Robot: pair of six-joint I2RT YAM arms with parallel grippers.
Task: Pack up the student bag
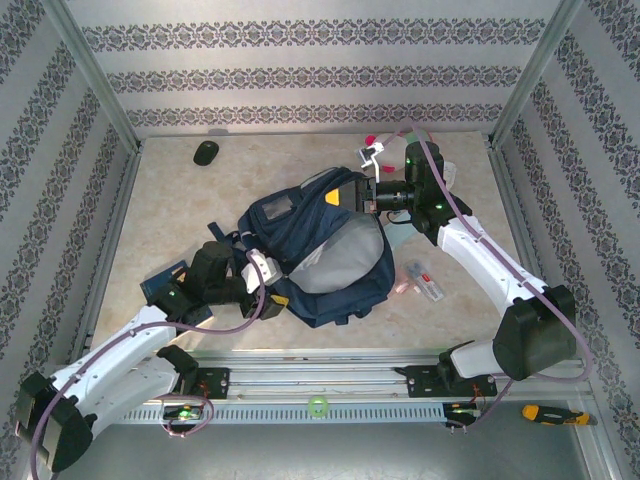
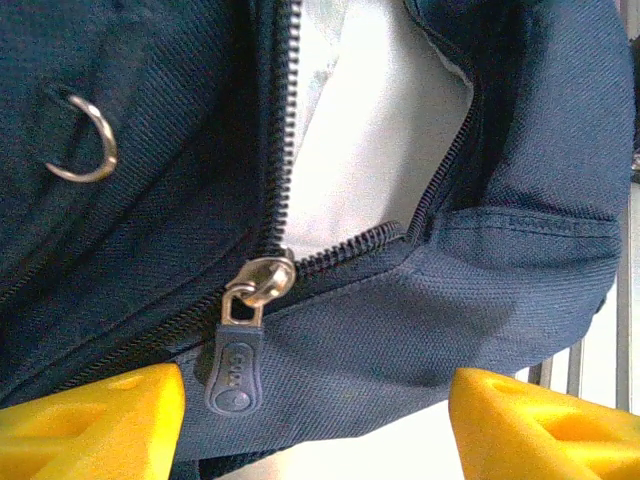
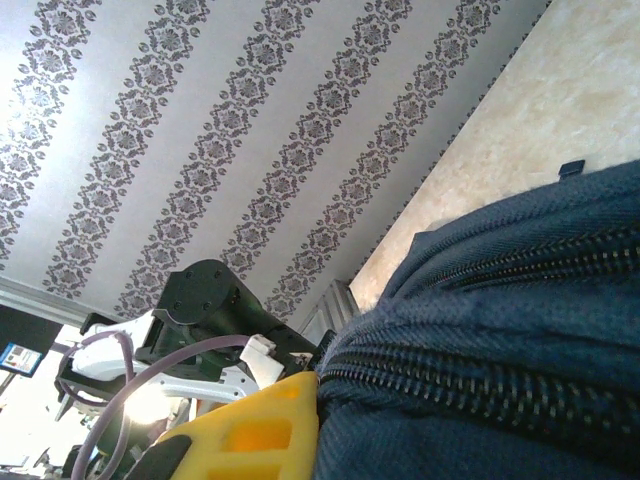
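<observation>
I see the student bag [image 1: 300, 235] lying in the middle of the worktop [image 1: 180, 210], its main zip undone and pale lining showing; my left claw [image 1: 272, 292] is at the bag's near-left edge, its yellow fingers [image 2: 100, 420] spread wide apart, with navy fabric and the zip pull [image 2: 235, 365] between them; my right claw [image 1: 338, 197] is at the far edge, one yellow finger [image 3: 255, 430] touching the fabric and the other hidden, and it grips the fabric.
</observation>
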